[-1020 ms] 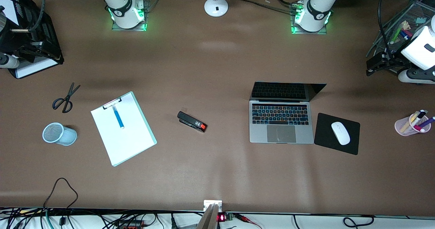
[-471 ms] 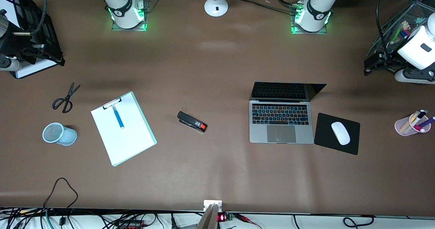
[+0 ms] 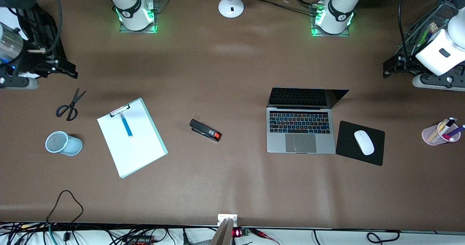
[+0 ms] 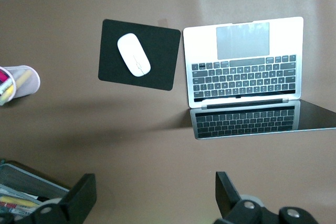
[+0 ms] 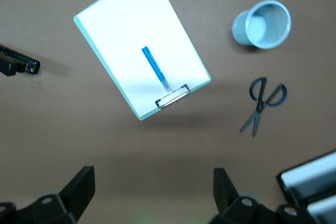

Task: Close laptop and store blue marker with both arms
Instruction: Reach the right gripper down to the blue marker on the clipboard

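The laptop lies open toward the left arm's end of the table, keys lit and screen dark; it also shows in the left wrist view. The blue marker lies on a white clipboard toward the right arm's end, and shows in the right wrist view. My right gripper is open and empty, in the air over bare table beside the scissors. My left gripper is open and empty, over bare table between a mesh organiser and the laptop.
A light-blue mesh cup lies beside the clipboard. A black stapler lies mid-table. A white mouse sits on a black mouse pad beside the laptop. A pink pen cup stands at the left arm's end.
Both grippers have come in from the table's ends, the right one toward the scissors, the left one toward the laptop. Nothing on the table has moved.
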